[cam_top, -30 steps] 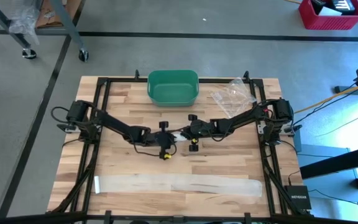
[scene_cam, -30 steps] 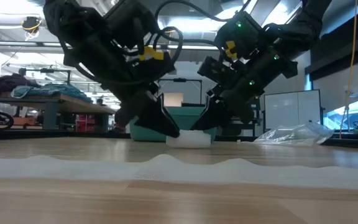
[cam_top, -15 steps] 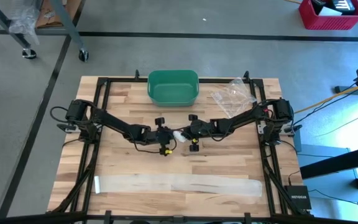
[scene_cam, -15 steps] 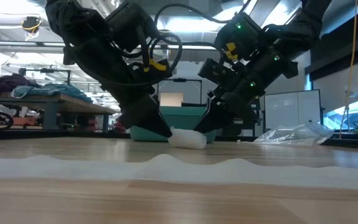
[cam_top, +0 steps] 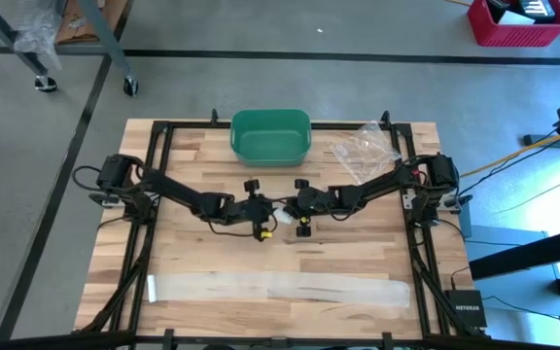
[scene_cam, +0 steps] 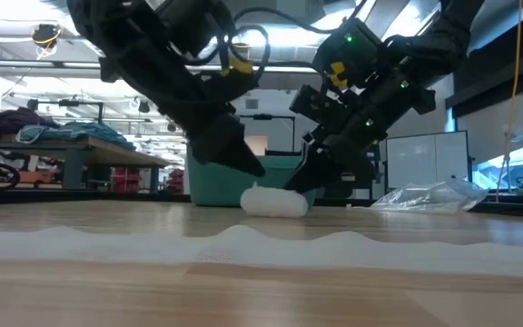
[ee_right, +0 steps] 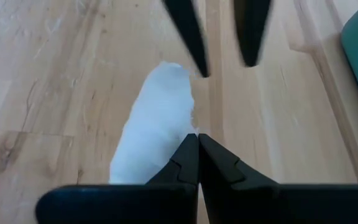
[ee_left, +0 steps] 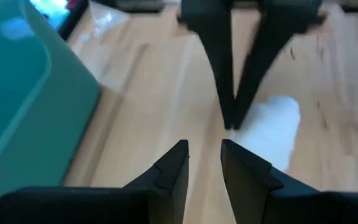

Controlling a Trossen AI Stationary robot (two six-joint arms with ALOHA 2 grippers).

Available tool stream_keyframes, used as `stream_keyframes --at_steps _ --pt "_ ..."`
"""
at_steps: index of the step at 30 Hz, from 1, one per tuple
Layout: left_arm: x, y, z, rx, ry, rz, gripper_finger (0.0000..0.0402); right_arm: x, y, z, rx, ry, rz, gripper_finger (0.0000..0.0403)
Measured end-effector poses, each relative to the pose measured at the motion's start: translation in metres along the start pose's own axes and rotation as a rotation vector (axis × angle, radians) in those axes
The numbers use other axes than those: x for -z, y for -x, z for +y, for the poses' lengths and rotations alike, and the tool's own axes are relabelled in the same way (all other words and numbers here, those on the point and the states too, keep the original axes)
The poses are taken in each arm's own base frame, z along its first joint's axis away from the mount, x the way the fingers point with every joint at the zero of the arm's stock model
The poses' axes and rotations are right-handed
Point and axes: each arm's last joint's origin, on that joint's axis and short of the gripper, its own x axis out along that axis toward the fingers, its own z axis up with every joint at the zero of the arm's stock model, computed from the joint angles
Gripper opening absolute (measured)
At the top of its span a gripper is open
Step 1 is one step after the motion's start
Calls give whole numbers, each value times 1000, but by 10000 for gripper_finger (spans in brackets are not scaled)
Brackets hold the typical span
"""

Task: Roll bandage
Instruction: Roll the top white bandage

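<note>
The rolled bandage (scene_cam: 273, 201) lies on the wooden table (cam_top: 192, 253) near its middle, a short white roll on its side, between the two grippers and in front of the green bin (cam_top: 271, 136). In the high view it shows as a small white patch (cam_top: 282, 211) where the two arms meet.

The right gripper (ee_right: 197, 140) has its fingers pressed together on the thin edge of the roll (ee_right: 154, 124). In the low view the same gripper (scene_cam: 305, 178) comes down to the roll's right end.

The left gripper (ee_left: 204, 152) has its fingers parted with a narrow gap and grasps nothing. It hangs just above the table, close to the roll (ee_left: 272, 127) but off it; in the low view its tips (scene_cam: 243, 163) are lifted clear over the roll's left end.

The green bin stands at the far middle edge of the table; its inside looks bare in the high view. Beside it, toward the right far corner, lies a crumpled clear plastic bag (cam_top: 363, 148).

Along the near edge of the table a long unrolled strip of bandage (cam_top: 275, 288) lies flat, well apart from the roll.
</note>
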Motion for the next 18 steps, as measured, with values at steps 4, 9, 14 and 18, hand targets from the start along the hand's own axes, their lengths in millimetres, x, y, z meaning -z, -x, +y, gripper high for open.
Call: stream_keyframes --at_steps 4,9,14,18 --pt "1 -1 0 37 5 5 88 0 0 0 0 0 0 10" --pt "3 -3 0 36 2 16 88 0 0 0 0 0 0 10" --pt "13 -13 0 33 2 72 88 0 0 0 0 0 1 10" --pt "22 -14 -1 24 -28 149 88 0 0 0 0 0 2 10"
